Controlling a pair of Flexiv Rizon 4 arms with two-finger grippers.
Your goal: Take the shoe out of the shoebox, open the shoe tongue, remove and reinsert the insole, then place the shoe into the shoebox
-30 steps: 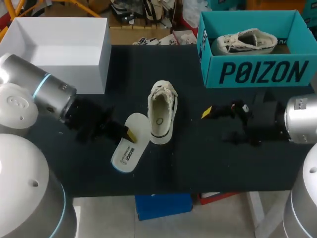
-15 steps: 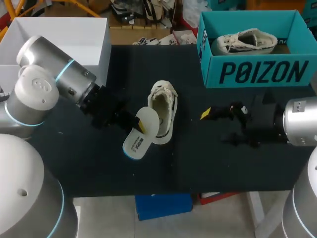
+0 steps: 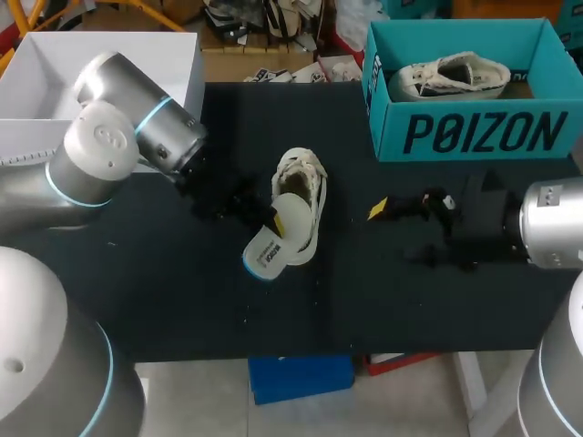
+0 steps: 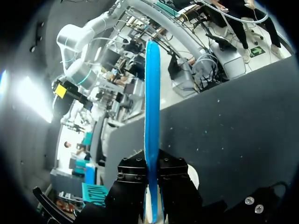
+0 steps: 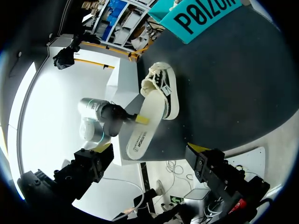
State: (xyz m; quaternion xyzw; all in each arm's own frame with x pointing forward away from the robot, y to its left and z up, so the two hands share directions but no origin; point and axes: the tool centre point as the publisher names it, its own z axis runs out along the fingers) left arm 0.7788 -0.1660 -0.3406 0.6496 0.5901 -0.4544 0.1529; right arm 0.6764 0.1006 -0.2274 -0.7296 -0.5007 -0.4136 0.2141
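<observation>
the left end effector (image 3: 271, 226) is pinching the insole (image 3: 275, 244) across its width near the middle; in the left wrist view the insole stands edge-on between the two pressed fingers, its blue underside rim showing. the insole is tilted, one end over the opening of the shoe (image 3: 311, 187), the printed end sticking out past the shoe's side; whether it already touches the lining i cannot tell. the shoe lies on the dark worktop (image 3: 383, 300), near the middle, well apart from the teal shoebox (image 3: 474, 135), which holds a second shoe (image 3: 451, 75). the right end effector (image 3: 393, 229) is spread wide with nothing in it, beside the shoe. judging by looks, the insole is light, thin foam that bends easily, so a mid-length grip lets both ends droop; holding nearer the leading end should steer it into the toe better. the shoe is soft canvas with a stiffer rubber sole, light enough to slide when pushed, so the free arm may need to steady it by the heel or sole edge. there is large dark lettering on the shoebox front and dark print on the insole; i leave both unread.
</observation>
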